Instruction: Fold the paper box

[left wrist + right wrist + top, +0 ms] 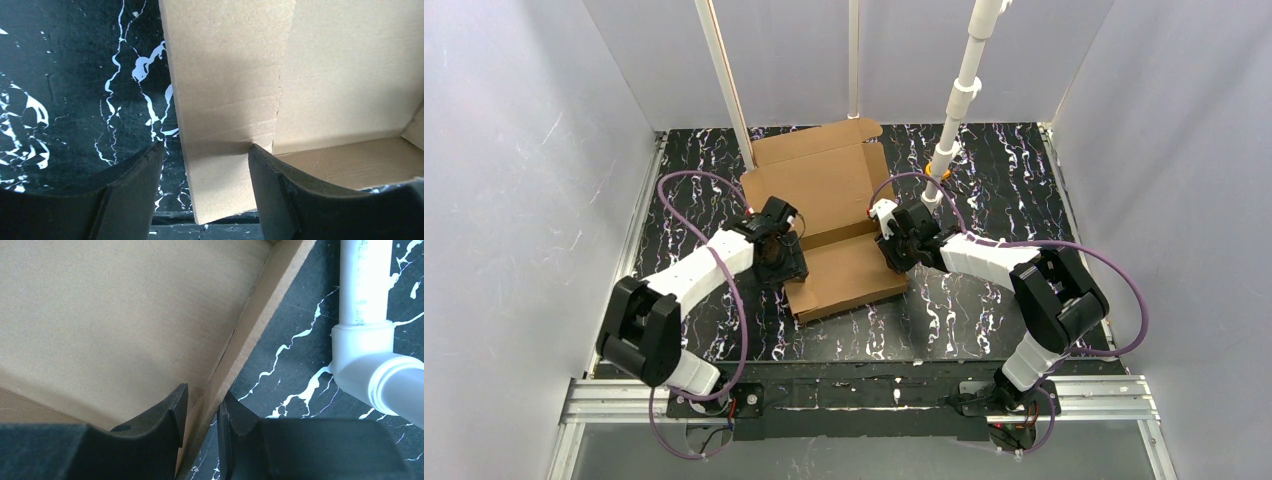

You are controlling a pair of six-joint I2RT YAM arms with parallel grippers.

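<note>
L arm, R arm: white links, blk joints, purple cables.

Raised flap of the paper box stood btwn the left gripper fingers, w/ a slit of free room only at the left finger. Box wall filled the right gripper gap. A white pipe stood some way outside its right finger. Bare table lay open left of the left fingers.

Black marbled table, pale lilac walls, white pipe
</note>
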